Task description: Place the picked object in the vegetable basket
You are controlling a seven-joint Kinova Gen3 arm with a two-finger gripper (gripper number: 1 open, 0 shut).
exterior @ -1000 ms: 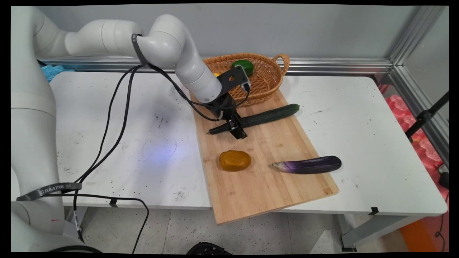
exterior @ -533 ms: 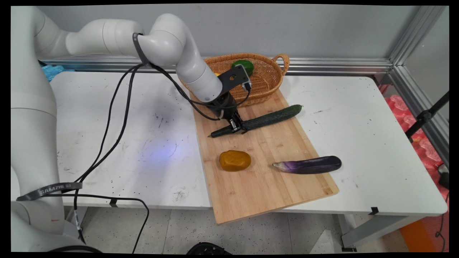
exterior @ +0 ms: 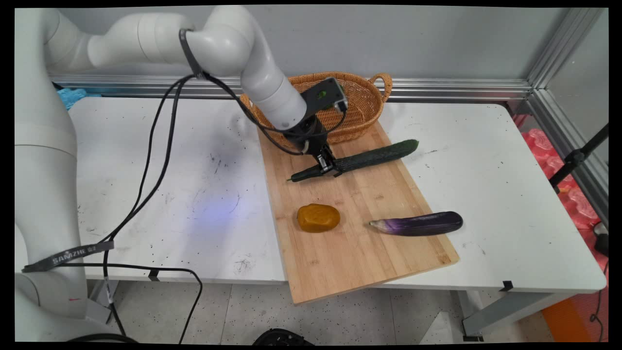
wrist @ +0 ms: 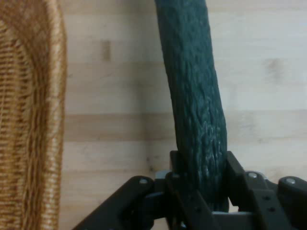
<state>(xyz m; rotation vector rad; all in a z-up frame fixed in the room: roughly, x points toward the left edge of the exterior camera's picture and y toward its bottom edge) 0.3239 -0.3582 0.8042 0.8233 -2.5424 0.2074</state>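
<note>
My gripper [exterior: 328, 168] is shut on a long dark green cucumber [exterior: 362, 158], gripping it about a third of the way from its thin left end. The cucumber hangs slightly above the wooden cutting board [exterior: 359, 253], its right end tilted up toward the table's right side. In the hand view the cucumber [wrist: 194, 91] runs up from between my two fingers [wrist: 175, 165], with the gripper [wrist: 201, 184] clamped on both its sides. The wicker basket [exterior: 357, 109] stands just behind my hand, and its rim [wrist: 29, 120] fills the left of the hand view.
An orange-brown potato [exterior: 318, 217] and a purple eggplant [exterior: 418, 224] lie on the board's near half. A green vegetable in the basket is partly hidden behind the hand's camera mount. Black cables hang from the arm over the table's left half.
The gripper has closed on the cucumber and lifted it off the board, moving up and slightly right; the cucumber's right end has risen.
</note>
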